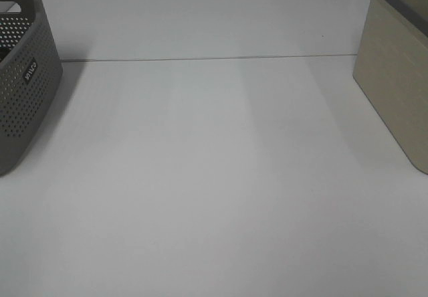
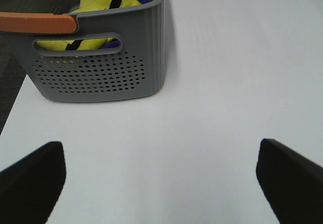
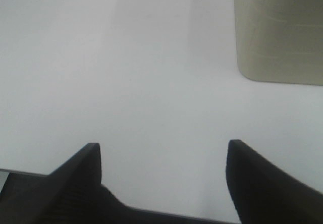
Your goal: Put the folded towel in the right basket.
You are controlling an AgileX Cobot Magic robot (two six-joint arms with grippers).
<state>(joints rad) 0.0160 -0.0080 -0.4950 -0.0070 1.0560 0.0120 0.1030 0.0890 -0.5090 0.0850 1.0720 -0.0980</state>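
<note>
The right basket (image 1: 399, 89) is beige with a grey rim and stands at the right edge of the white table; it also shows in the right wrist view (image 3: 279, 32). A grey perforated basket (image 1: 23, 76) stands at the left edge. The left wrist view shows it (image 2: 101, 67) holding yellow and blue cloth (image 2: 103, 4); I cannot tell whether this is the folded towel. My left gripper (image 2: 161, 178) is open and empty above bare table, short of the grey basket. My right gripper (image 3: 164, 173) is open and empty, apart from the beige basket. Neither gripper shows in the high view.
An orange handle (image 2: 38, 22) lies across the grey basket's rim. A seam (image 1: 214, 58) runs across the white table toward the back. The table's edge and dark floor (image 2: 7, 82) show beside the grey basket.
</note>
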